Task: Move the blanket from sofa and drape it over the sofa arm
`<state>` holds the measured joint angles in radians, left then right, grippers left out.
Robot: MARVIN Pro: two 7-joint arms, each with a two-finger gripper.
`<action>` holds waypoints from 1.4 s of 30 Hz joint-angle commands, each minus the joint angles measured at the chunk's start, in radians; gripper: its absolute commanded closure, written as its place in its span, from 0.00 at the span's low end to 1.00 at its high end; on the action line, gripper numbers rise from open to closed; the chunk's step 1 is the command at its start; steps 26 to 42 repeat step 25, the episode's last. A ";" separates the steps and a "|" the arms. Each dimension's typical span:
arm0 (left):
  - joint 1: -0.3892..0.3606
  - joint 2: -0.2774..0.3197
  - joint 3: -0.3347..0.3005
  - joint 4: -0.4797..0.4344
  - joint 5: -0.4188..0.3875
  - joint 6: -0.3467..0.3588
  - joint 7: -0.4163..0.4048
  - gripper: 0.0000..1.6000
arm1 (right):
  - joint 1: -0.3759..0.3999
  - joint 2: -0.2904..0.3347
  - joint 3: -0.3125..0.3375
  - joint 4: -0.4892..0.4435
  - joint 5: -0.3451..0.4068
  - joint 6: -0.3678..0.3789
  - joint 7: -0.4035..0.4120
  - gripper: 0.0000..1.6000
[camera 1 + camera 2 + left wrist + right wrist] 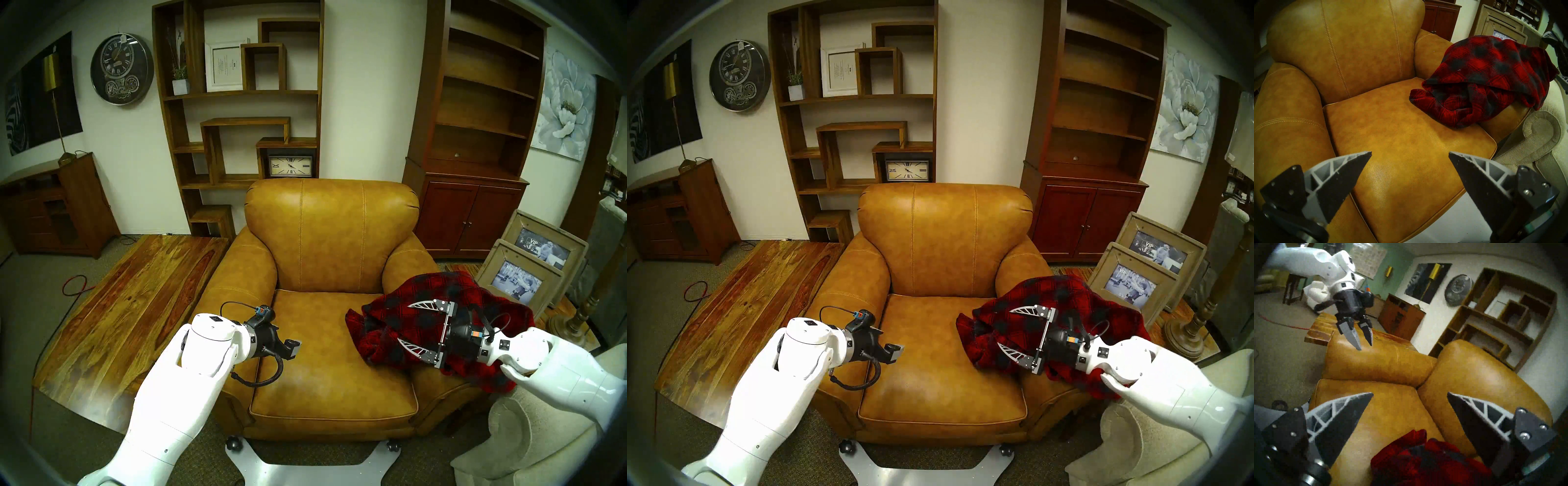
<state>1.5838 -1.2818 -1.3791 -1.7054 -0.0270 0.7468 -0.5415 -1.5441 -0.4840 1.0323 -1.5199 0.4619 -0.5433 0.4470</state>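
**Q:** What does the left head camera show?

**A:** The blanket [437,325], red and dark plaid, lies bunched over the right-hand sofa arm [407,264] of the tan leather sofa [332,237]. One fold spills inward onto the seat. My right gripper [412,325] hovers over the heap with its fingers spread wide and nothing between them. My left gripper [293,349] is above the seat's left side; from here I cannot tell its state.

**Q:** And the right head camera?

**A:** Nearly the same picture. The blanket [1051,329] covers the middle and front of the arm, and my right gripper [1022,331] is empty and splayed above it.

**Q:** The left wrist view?

**A:** My left gripper [1410,154] is parted and holds nothing. Beyond it the seat is bare leather except where the blanket [1488,76] sags from the arm onto the cushion's right edge. A beige scrolled chair arm [1539,135] stands just beside.

**Q:** The right wrist view?

**A:** Blurred. My right gripper [1410,395] is open, with red blanket [1423,458] below it, and my left gripper [1364,341] shows across the seat.

**Q:** How far along is it?

**A:** I judge it nearly done: the blanket is on the arm. What remains, perhaps, is tidying the fold off the seat.
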 commanded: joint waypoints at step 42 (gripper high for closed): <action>0.004 0.006 0.000 -0.044 0.001 0.000 -0.004 0.00 | -0.118 -0.019 0.080 -0.314 0.444 0.642 -0.538 0.00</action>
